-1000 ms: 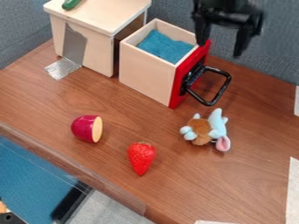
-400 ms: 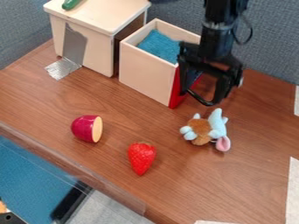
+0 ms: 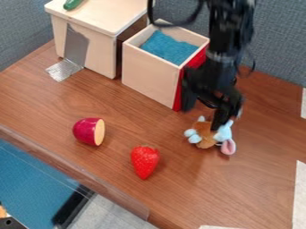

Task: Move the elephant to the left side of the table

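The black gripper (image 3: pixel 202 117) hangs over the table at right of centre, in front of the drawer's red face, with its two fingers spread apart and nothing between them. Below it lies the plush elephant (image 3: pixel 224 136), light blue and brown with a pink inner ear, on the right half of the wooden table (image 3: pixel 95 179). One finger overlaps the toy's upper part in the view; whether it touches cannot be told. Part of the elephant's back is hidden behind that finger.
A strawberry (image 3: pixel 144 161) and a cut red-purple toy (image 3: pixel 89 131) lie left of the elephant. Behind stand an open wooden drawer (image 3: pixel 149 76) with blue cloth (image 3: pixel 169 47) and a wooden box (image 3: pixel 99 18) bearing a green toy (image 3: pixel 72 4). A clear barrier runs along the front-left edge.
The gripper has come down from the top of the view, past the drawer's red front, toward the elephant. The elephant and the other objects have stayed in place.
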Motion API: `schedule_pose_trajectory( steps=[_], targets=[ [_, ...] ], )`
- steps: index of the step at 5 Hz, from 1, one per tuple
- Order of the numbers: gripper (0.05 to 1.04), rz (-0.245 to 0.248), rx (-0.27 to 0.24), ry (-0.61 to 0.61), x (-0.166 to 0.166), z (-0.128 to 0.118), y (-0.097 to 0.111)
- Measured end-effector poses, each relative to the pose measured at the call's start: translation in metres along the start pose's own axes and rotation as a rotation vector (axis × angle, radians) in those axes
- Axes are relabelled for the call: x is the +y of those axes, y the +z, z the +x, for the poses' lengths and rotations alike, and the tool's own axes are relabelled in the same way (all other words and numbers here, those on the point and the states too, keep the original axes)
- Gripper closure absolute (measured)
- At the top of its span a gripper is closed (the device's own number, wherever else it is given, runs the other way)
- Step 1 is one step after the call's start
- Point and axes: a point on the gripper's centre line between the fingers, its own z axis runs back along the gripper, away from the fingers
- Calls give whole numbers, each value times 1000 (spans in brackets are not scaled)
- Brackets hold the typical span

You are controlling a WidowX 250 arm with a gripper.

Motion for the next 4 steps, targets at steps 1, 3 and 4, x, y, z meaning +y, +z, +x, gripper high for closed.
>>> schedule_pose_trajectory(
  steps=[1,3,4],
  targets=[
    [83,31,15,-32,-8,-2,-19],
    [138,49,42,-26,-9,8,-39],
    [408,42,36,-16,-10,8,-39]
  ],
)
